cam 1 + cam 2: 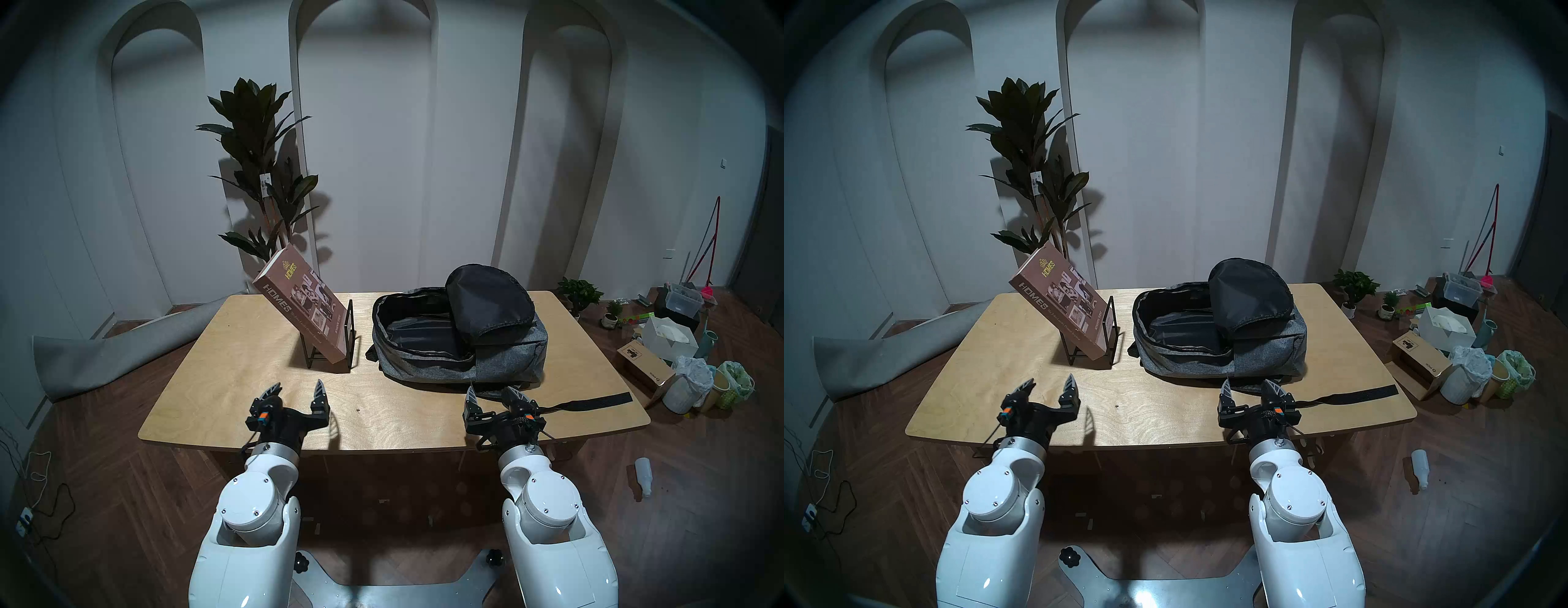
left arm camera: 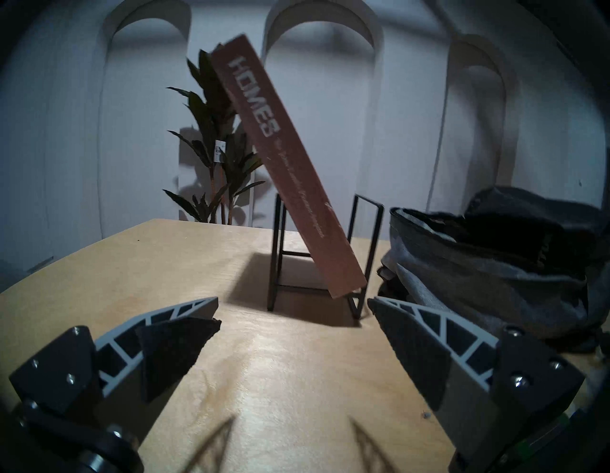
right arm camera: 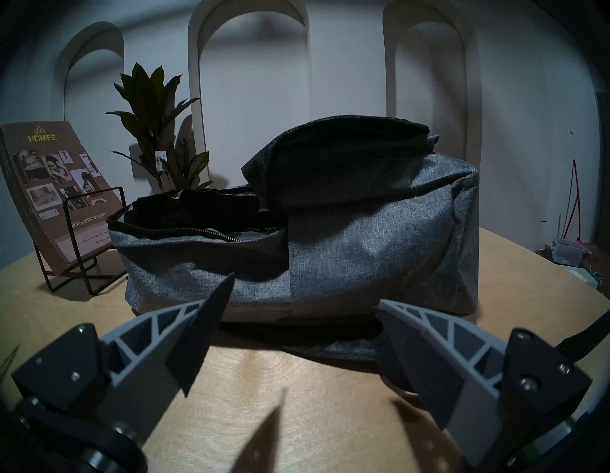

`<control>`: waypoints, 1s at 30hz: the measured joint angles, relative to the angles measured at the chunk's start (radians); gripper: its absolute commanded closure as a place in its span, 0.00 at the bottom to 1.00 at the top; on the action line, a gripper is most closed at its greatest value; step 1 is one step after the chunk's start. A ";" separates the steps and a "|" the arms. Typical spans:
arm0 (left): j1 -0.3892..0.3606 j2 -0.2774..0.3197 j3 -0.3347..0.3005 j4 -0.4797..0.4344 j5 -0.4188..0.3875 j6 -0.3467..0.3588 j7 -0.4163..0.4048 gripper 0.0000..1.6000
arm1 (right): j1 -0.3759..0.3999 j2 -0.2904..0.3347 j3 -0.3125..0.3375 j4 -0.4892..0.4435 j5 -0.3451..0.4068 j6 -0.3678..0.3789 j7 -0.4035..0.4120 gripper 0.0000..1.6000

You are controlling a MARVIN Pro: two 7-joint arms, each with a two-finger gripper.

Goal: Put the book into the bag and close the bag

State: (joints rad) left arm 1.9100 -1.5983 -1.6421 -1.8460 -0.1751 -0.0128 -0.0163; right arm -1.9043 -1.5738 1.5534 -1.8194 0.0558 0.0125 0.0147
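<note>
The brown "HOMES" book (image 1: 303,308) leans tilted to the left in a black wire stand (image 1: 339,339) on the wooden table (image 1: 254,382); it also shows in the left wrist view (image 2: 290,171) and the right wrist view (image 3: 56,195). The grey backpack (image 1: 488,361) lies on its back to the right of the stand, unzipped, its black-lined flap (image 1: 488,303) folded back and the compartment open. My left gripper (image 1: 297,392) is open and empty in front of the stand. My right gripper (image 1: 494,397) is open and empty just in front of the bag (image 3: 330,251).
A black strap (image 1: 594,401) trails from the bag across the table's right front. A tall plant (image 1: 263,170) stands behind the table. Boxes, bags and small pots (image 1: 679,361) crowd the floor at the right. A grey rolled mat (image 1: 106,352) lies on the floor at the left.
</note>
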 measured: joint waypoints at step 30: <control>-0.124 -0.026 -0.059 -0.107 -0.311 0.184 0.037 0.00 | 0.087 0.036 0.140 -0.186 0.139 0.138 0.070 0.00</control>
State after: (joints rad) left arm 1.7857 -1.6242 -1.7012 -1.9526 -0.4857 0.1708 0.0212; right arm -1.8174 -1.5374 1.6938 -2.0052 0.1948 0.1503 0.0847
